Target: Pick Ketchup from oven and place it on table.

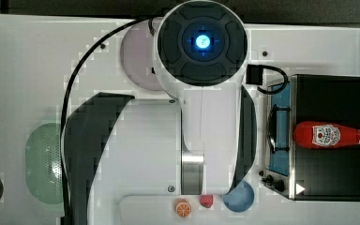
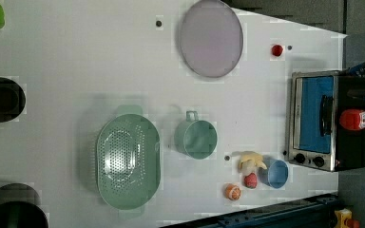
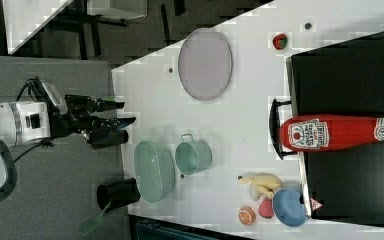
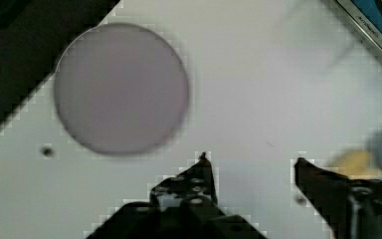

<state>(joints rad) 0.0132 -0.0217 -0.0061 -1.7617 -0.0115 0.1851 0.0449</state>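
Ketchup (image 1: 328, 135) lying on its side atop the oven (image 1: 330, 178), at the top view's right edge of the table (image 1: 23, 65). Gripper (image 4: 251, 162) well apart from it, above bare tabletop near a lilac plate (image 4: 121, 88), jaws parted and empty.

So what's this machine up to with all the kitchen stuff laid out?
A single robot arm is set to fetch the ketchup bottle, which lies on its side on top of the black toaster oven, and put it down on the white table. It's already moving: the gripper hangs open and empty above the table near the lilac plate, well away from the bottle. The colander, the green cup, the blue bowl and the toy fruit sit untouched.
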